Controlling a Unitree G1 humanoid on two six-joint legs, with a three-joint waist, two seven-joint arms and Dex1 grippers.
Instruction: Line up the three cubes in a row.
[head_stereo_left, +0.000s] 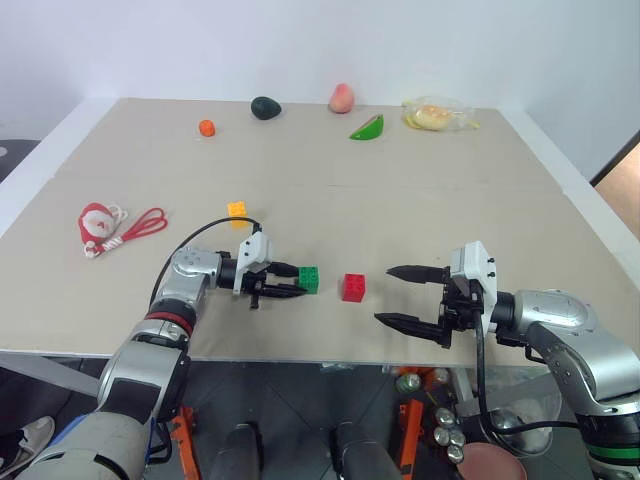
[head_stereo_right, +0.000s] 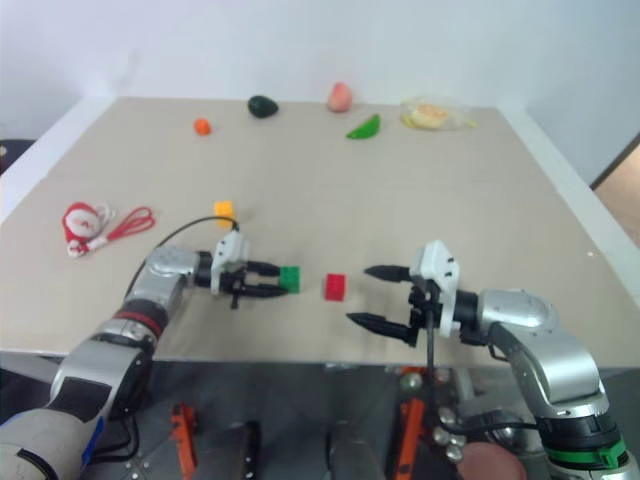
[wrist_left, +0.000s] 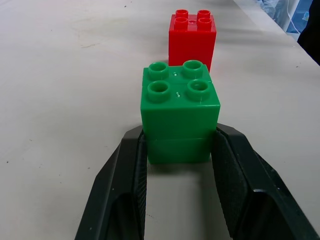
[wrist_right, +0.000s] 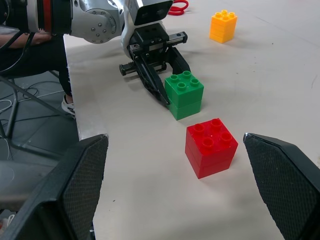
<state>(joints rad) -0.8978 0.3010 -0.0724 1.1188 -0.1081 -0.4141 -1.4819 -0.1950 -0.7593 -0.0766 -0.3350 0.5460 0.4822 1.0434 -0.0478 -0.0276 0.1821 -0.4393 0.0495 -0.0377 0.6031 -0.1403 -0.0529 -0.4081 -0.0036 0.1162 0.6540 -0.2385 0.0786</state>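
Two hands lie low near the front edge of the worktop (head_stereo_left: 560, 230), pointing toward each other. The left hand (head_stereo_left: 296, 283) reaches level from the robot's left, its two black fingers (wrist_left: 125, 190) clamped on the sides of the green cube (head_stereo_left: 309, 279), which sits on the surface. The right hand (head_stereo_left: 400, 296) faces it from the robot's right, its fingers spread wide apart and holding nothing, one finger higher than the other. Between the two hands stands the red cube (head_stereo_left: 353, 287), just beside the green one with a small gap, and apart from the right fingertips. No writing can be read on the cubes.

Farther back and to the robot's left sits the yellow cube (head_stereo_left: 236, 210), well apart from the other two. A red cord with a white-and-red item (head_stereo_left: 100, 228) lies near the left edge. Along the far edge are a small orange fruit (head_stereo_left: 206, 128), a dark avocado (head_stereo_left: 265, 107), a peach (head_stereo_left: 342, 98), a green fruit slice (head_stereo_left: 368, 128) and a clear bag (head_stereo_left: 436, 115). The middle of the worktop is open.
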